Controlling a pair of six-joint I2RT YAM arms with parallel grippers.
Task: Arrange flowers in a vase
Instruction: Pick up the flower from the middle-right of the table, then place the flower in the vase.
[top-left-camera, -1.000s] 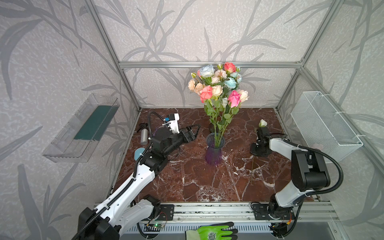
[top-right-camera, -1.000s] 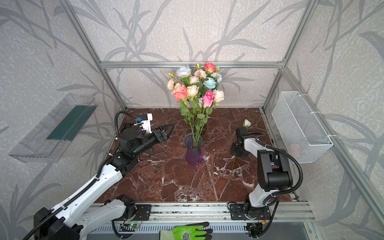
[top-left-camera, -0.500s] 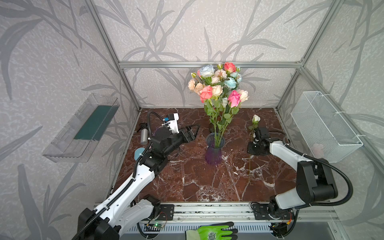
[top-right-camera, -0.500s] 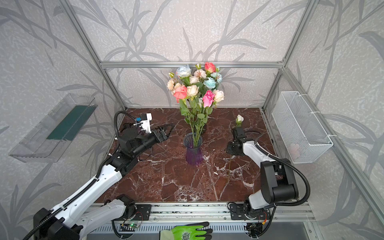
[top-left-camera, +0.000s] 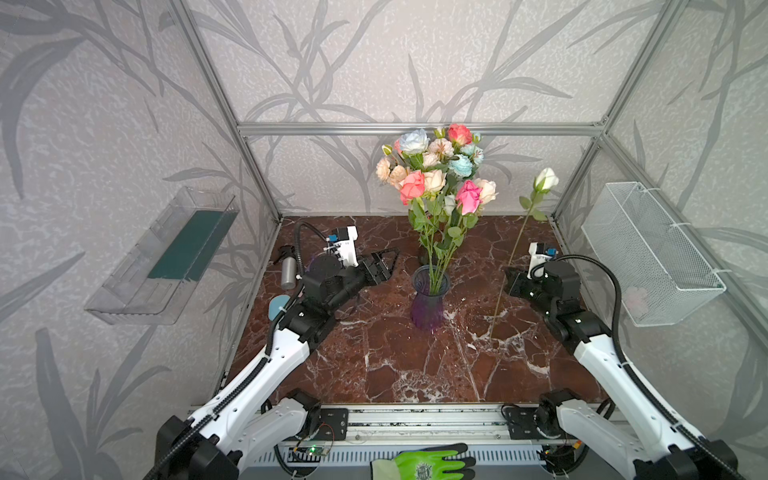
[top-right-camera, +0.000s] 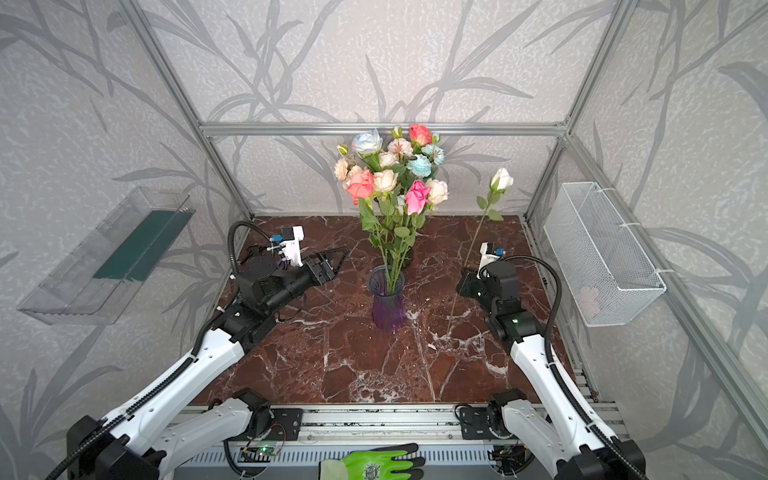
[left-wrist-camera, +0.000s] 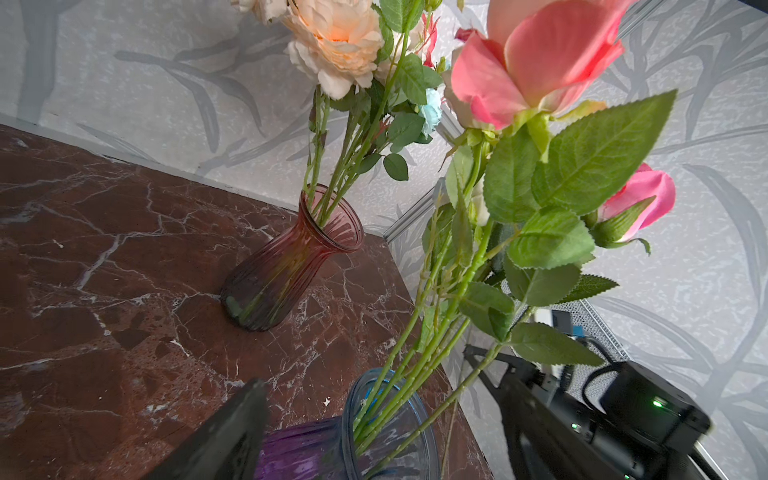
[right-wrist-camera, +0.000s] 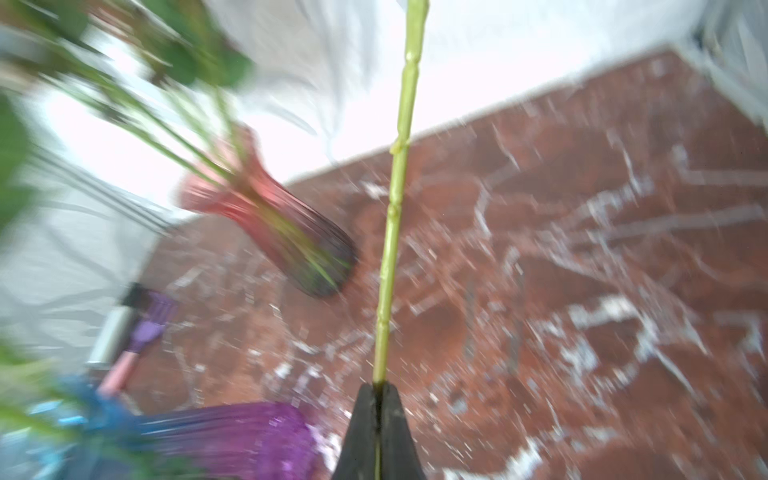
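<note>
A purple glass vase (top-left-camera: 428, 305) (top-right-camera: 387, 307) stands mid-table holding several flowers (top-left-camera: 436, 178) (top-right-camera: 392, 174) with pink, peach, cream and pale blue heads. My right gripper (top-left-camera: 510, 282) (top-right-camera: 462, 284) (right-wrist-camera: 378, 390) is shut on the green stem (right-wrist-camera: 395, 208) of a white rose (top-left-camera: 545, 179) (top-right-camera: 501, 178), held nearly upright to the right of the vase; its lower end hangs close to the tabletop. My left gripper (top-left-camera: 385, 261) (top-right-camera: 336, 262) (left-wrist-camera: 374, 436) is open beside the vase's left, holding nothing. In the left wrist view the vase's blue rim (left-wrist-camera: 390, 415) lies between the fingers (left-wrist-camera: 232, 432).
A red glass vase (left-wrist-camera: 291, 257) (right-wrist-camera: 282, 237) with more stems stands behind the purple one. A spray bottle (top-left-camera: 288, 272) and a small purple tool (right-wrist-camera: 153, 324) lie at the far left. A wire basket (top-left-camera: 648, 253) and a clear tray (top-left-camera: 166, 253) hang on the side walls.
My right gripper has lifted the white rose off the table and swung it upright, its head rising well above the arm. The left arm has barely moved.
</note>
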